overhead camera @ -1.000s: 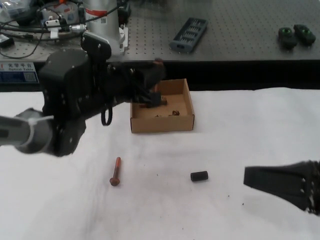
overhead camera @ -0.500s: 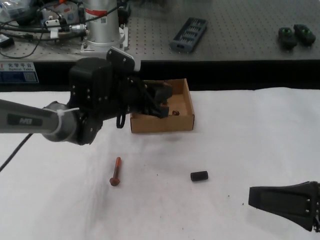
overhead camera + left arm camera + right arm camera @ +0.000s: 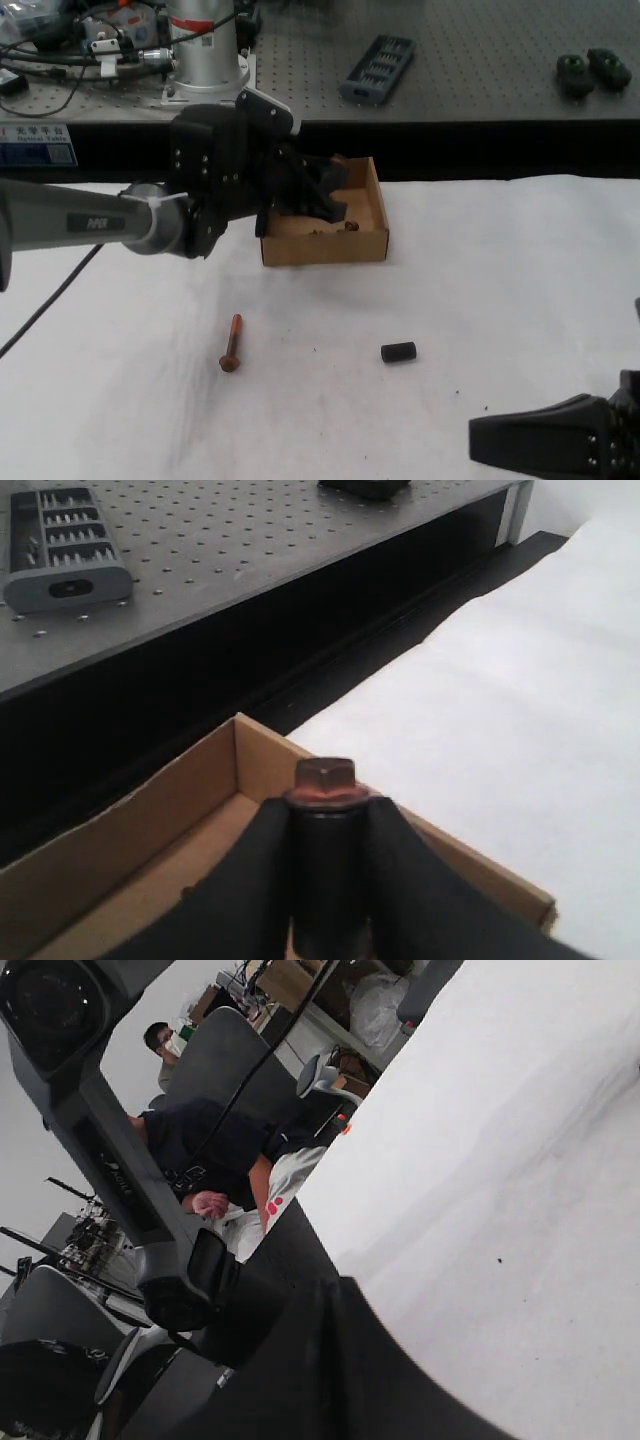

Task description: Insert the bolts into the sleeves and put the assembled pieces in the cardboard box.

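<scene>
The left gripper [image 3: 335, 195] hangs over the cardboard box [image 3: 325, 247], above the box's left half. In the left wrist view its two black fingers [image 3: 262, 845] are clamped on an assembled piece: a black sleeve [image 3: 325, 870] with the copper-coloured hexagonal bolt head [image 3: 324, 777] standing out of its end. The piece is held above the inside of the box [image 3: 150, 810], near one brown wall, and clear of the floor as far as can be seen. On the box floor, towards the right wall, lies a small copper-coloured part [image 3: 350, 226]; what it is cannot be made out.

The box sits on a white cloth [image 3: 500, 280]. In front of the box, on the side nearer the arms and off its left corner, a loose bolt [image 3: 231, 343] lies on the cloth with its head pointing away from the box. A loose black sleeve [image 3: 398, 352] lies on its side in front of the box's right corner, well apart from the bolt.

The right gripper [image 3: 540, 445] is low over the cloth, far in front of the box and to its right, beyond the loose sleeve; it is closed.

Behind the box runs a perforated metal bench [image 3: 480, 70] carrying a grey bit case [image 3: 378, 66].
</scene>
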You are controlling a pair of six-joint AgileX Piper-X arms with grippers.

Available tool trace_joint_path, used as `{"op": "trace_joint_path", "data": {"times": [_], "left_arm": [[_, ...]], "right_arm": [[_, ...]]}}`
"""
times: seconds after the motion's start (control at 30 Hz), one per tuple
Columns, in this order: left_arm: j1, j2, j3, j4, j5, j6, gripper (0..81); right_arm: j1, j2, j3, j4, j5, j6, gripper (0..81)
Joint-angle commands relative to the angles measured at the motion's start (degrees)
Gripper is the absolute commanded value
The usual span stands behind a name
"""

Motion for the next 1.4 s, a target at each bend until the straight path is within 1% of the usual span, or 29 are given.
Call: {"op": "trace_joint_path", "data": {"times": [0.0,0.07,0.13,0.2,0.23,0.27,0.37,0.4,0.47,0.57,0.6,0.67,0.7,0.77,0.83,0.97,1.1,1.2,1.37], "left_arm": [[0.7,0.5,-3.3,2.0,-3.5,1.8,7.6],[0.9,0.8,-3.9,3.3,-6.0,2.3,7.6],[1.2,0.8,-4.0,4.3,-6.1,2.5,8.2],[1.2,0.8,-4.0,5.0,-6.1,4.0,11.2],[1.2,0.8,-4.0,5.0,-6.1,4.7,14.9],[1.2,0.8,-4.0,5.0,-5.8,4.9,20.7],[1.2,0.6,-4.0,5.5,-5.1,4.2,43.6],[1.2,0.2,-4.0,6.4,-6.2,2.9,48.2],[1.2,-0.9,-4.0,9.9,-8.6,0.4,47.3],[1.2,-3.1,-4.0,16.8,-9.2,0.6,42.8],[1.2,-4.1,-4.0,20.0,-9.6,0.4,42.9],[1.2,-6.2,-4.0,28.1,-13.0,-2.2,42.9],[1.1,-7.5,-3.8,32.2,-13.4,-2.5,42.9],[1.1,-9.6,-3.8,38.0,-13.6,-2.3,42.9],[1.1,-11.3,-3.8,43.0,-16.0,-1.6,41.8],[1.1,-13.1,-3.8,50.1,-20.7,-1.6,37.6],[1.1,-13.1,-3.4,57.0,-24.1,-2.6,37.3],[1.1,-13.1,-1.7,59.7,-24.5,-4.5,37.2],[1.1,-13.1,0.9,64.4,-25.0,-10.6,36.2]], "right_arm": [[1.5,-0.7,0.0,-0.1,1.5,0.1,1.8],[2.3,-0.7,0.0,-0.1,2.4,0.1,1.8],[2.5,-0.7,0.0,-0.1,2.4,0.0,1.8],[2.5,-0.7,0.3,-0.3,2.4,0.0,1.8],[2.5,-0.7,0.5,-0.7,2.6,0.0,1.8],[2.5,-0.7,0.8,-1.0,2.6,0.0,1.8],[2.5,-0.7,1.4,-1.0,2.8,0.0,1.8],[2.5,-0.7,1.7,-1.0,2.8,0.1,1.8],[2.5,-0.7,1.8,-1.0,3.0,0.0,1.8],[2.5,-0.7,1.8,-1.0,4.1,0.0,1.8],[2.5,-0.7,1.8,-1.0,4.8,0.0,1.8],[2.5,-0.7,1.8,-1.0,6.1,-0.2,1.8],[2.5,-0.7,1.8,-1.0,7.1,-0.3,1.8],[2.5,-0.7,1.8,-1.0,8.6,-0.2,1.8],[2.5,-0.7,1.8,-1.0,8.9,-0.2,1.8],[2.5,-0.7,1.8,-1.0,8.9,-0.2,1.8],[2.5,-0.7,1.8,-1.9,9.1,0.2,1.8],[2.5,-0.7,1.8,-4.2,9.8,2.3,1.8],[2.5,-0.7,1.8,-10.0,10.1,5.4,1.8]]}}
